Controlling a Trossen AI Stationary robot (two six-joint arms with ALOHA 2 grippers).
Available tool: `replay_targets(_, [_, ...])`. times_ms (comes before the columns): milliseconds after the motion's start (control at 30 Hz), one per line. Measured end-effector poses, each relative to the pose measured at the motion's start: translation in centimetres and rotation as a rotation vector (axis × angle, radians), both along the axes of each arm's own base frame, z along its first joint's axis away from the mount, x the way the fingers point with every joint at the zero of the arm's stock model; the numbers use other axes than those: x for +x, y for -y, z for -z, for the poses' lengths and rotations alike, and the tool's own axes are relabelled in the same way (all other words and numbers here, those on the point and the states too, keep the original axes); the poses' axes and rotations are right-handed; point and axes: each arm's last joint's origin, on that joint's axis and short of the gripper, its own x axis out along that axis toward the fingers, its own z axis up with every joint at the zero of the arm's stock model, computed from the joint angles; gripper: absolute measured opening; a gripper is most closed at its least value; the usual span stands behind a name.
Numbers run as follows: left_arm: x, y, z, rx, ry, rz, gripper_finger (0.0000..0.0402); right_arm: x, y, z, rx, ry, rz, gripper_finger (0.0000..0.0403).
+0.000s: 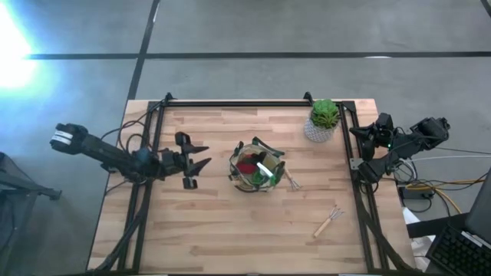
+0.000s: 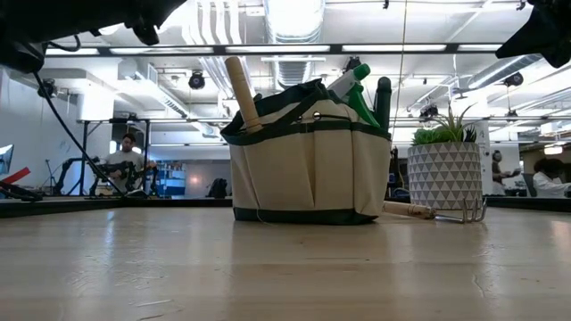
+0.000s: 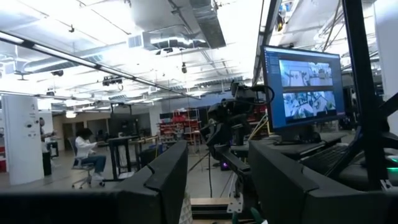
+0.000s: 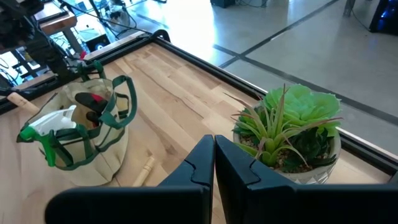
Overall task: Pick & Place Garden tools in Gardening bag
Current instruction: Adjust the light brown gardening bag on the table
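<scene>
The beige gardening bag with green trim stands at the table's middle; it also shows in the low view and the right wrist view. A wooden handle, the green spray bottle, a red-and-black piece and a dark handle stick out of it. One wooden-handled fork lies against the bag's right side, another lies farther toward the near right. My left gripper is open and empty, level, just left of the bag. My right gripper is shut and empty at the table's right edge.
A green plant in a white patterned pot stands at the far right, close to my right gripper; it also shows in the right wrist view. Black frame rails run along the far, left and right edges. Bare wood lies along the near edge.
</scene>
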Motion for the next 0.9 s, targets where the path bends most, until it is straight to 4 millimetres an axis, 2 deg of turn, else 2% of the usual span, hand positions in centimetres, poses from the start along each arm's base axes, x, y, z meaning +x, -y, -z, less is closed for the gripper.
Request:
replay_targets(367, [0.0, 0.0, 0.0, -0.005, 0.001, 0.003, 0.0172, 0.0, 0.0, 0.0, 0.002, 0.009, 0.007, 0.0008])
replay_targets(567, [0.0, 0.0, 0.0, -0.006, 0.002, 0.001, 0.0172, 0.8, -0.2, -1.8, 0.036, 0.237, 0.114, 0.0008])
replay_targets(633, [0.0, -0.1, 0.0, -0.006, 0.002, 0.0, 0.0172, 1.2, -0.4, -2.6, 0.037, 0.293, 0.094, 0.0009])
replay_targets(733, [0.0, -0.1, 0.0, -0.007, 0.002, 0.0, 0.0172, 2.5, -1.3, -3.8, -0.01, 0.325, -0.014, 0.0008])
replay_targets(900, [0.0, -0.1, 0.0, -0.007, 0.001, 0.0, 0.0172, 6.5, -3.9, -4.2, -0.125, 0.269, -0.154, 0.0008])
